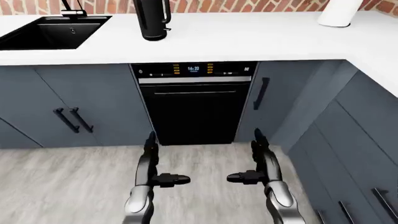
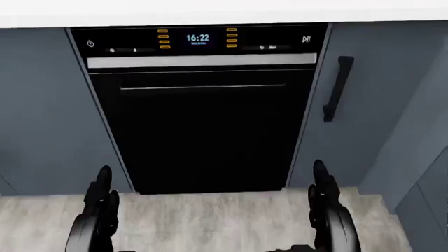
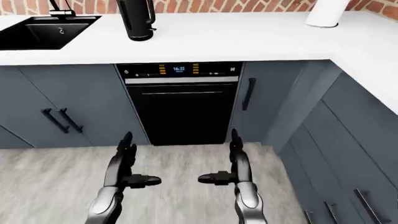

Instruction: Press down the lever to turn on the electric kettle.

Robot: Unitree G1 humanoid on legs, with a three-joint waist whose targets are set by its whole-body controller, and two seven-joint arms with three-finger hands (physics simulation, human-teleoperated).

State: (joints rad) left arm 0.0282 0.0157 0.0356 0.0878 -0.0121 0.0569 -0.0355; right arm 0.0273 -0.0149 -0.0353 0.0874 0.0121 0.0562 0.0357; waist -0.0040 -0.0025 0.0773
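Zero progress as far as we can tell: the kettle sits untouched at the top of the white counter, while our left hand and right hand hang open, low by the dishwasher.

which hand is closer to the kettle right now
Left. The left hand is low, almost straight below the kettle; the right hand is equally low but farther right.
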